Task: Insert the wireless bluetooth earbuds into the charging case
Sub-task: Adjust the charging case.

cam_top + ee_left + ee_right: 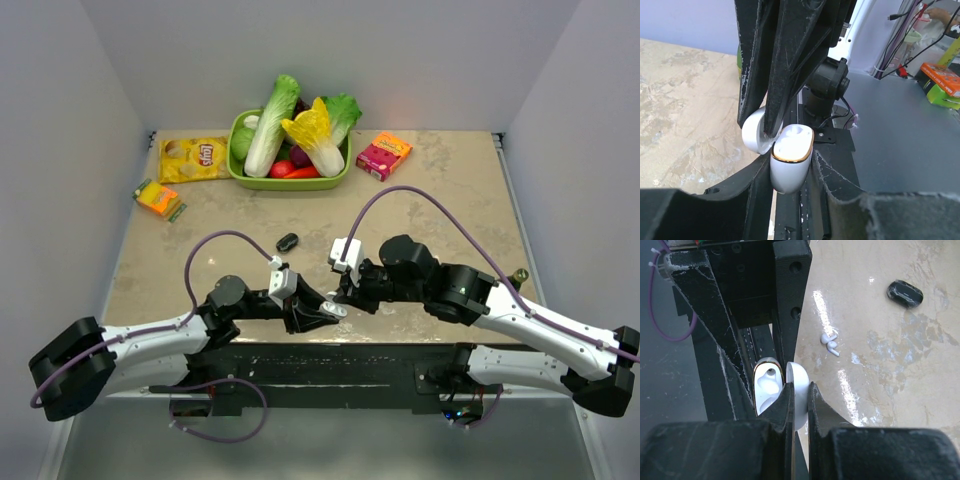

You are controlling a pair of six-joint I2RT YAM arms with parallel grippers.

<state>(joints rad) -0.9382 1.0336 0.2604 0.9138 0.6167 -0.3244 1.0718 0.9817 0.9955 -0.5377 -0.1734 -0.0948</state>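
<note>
A green bowl (pixel 300 184) sits far beyond both sets of fingers at the back of the tabletop (pixel 450 200), piled with leafy vegetables (pixel 268 130) and a few red pieces under them.

The other container is the charging case (pixel 790 162), held off the tabletop between the two sets of fingers and hinged open. The left fingers (pixel 835 187) are closed narrow on its body, one on each side. The right fingers (pixel 820 410) come in from the opposite side and pinch the lid (pixel 799 385) edge-on.

The case is glossy white and rounded, with a thin gold band around the mouth of the body. A moulded socket with a small dark hole shows inside it. The body's long axis runs along the left fingers, with its mouth facing up. The lid stands swung back beside it.

The two white earbuds (pixel 830 344) lie together on the tabletop just beyond the right fingertips, apart from the case. A small black object (pixel 905 293) lies further out.
</note>
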